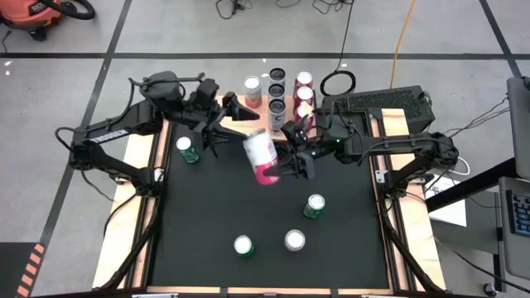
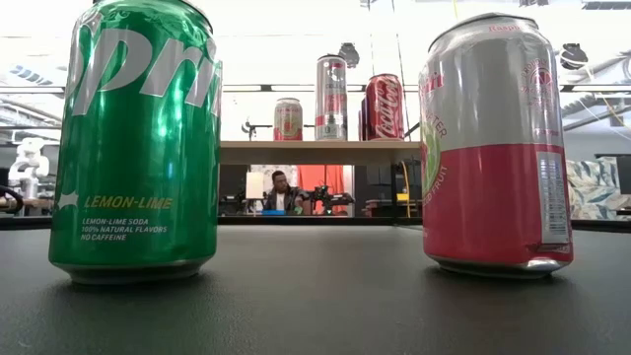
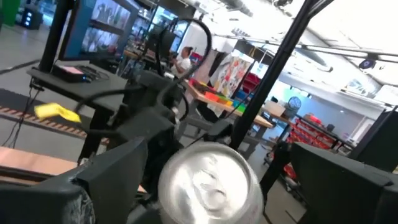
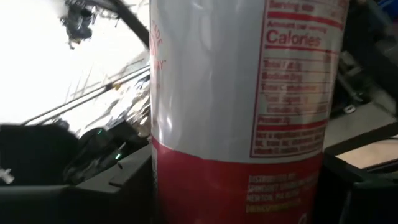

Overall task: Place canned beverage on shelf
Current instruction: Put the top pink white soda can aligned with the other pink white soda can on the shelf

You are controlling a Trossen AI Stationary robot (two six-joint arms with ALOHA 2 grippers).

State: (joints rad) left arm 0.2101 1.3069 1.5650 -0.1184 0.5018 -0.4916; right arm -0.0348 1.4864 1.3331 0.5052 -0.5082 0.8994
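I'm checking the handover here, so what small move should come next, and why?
Probably the left tool backs away: its jaws stand open at the top of the pink and silver can, which the right tool holds tilted above the table, short of the shelf.

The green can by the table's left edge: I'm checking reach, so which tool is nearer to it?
Left. The left tool hovers just right of and behind the green can; the right tool is farther right, holding the pink-and-white can.

Grey concrete floor (image 1: 207,29) with dark lines, orange cable (image 1: 403,33), bright ceiling lights.
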